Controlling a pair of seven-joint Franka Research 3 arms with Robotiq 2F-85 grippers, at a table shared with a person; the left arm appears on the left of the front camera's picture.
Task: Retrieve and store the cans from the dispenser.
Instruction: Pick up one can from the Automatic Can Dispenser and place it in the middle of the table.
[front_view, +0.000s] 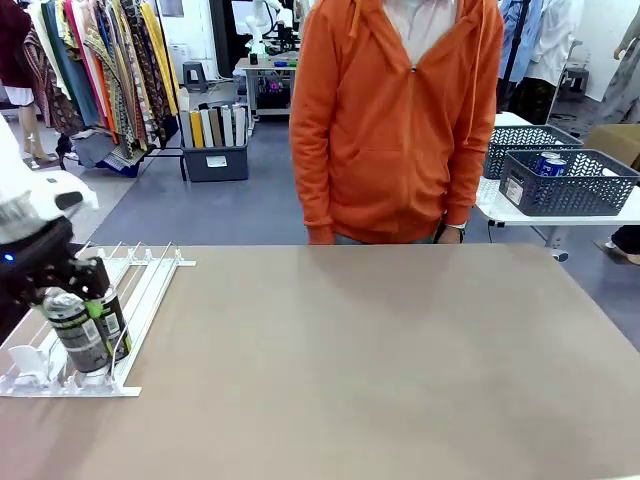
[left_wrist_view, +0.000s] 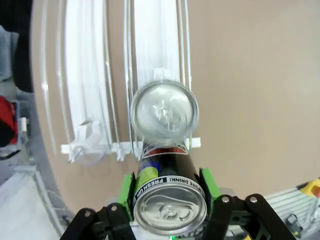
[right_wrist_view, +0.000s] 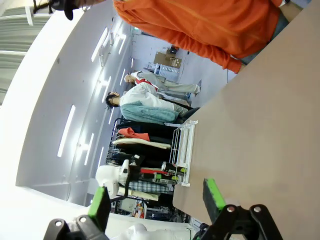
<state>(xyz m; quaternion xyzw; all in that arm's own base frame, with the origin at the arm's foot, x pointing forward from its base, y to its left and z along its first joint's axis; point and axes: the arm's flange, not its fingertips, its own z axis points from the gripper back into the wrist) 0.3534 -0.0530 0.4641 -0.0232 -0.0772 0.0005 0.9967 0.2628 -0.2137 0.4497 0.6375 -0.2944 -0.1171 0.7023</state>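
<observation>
**Front view.** Left tool (front_view: 80, 300): clamped on a dark can (front_view: 78, 340) at the near end of the dispenser (front_view: 150, 290). The dispenser lies on the counter (front_view: 380, 350) at its left side. Second dark can (front_view: 113, 325): just beside and behind the first, in the same rack. Person (front_view: 395, 120): orange hoodie, standing at the far edge. Mesh basket (front_view: 570, 185): on a side table beyond, holding blue cans (front_view: 548, 163).

**Left wrist view.** Left tool (left_wrist_view: 169, 192): green pads pressed to both sides of the dark can (left_wrist_view: 170, 212). Second dark can (left_wrist_view: 164, 111): upright in a dispenser (left_wrist_view: 90, 100) lane, against the front tabs.

**Right wrist view.** Right tool (right_wrist_view: 156, 200): jaws apart, nothing between them, above the counter (right_wrist_view: 260, 125). Dispenser (right_wrist_view: 184, 150): well apart, at the far edge.
</observation>
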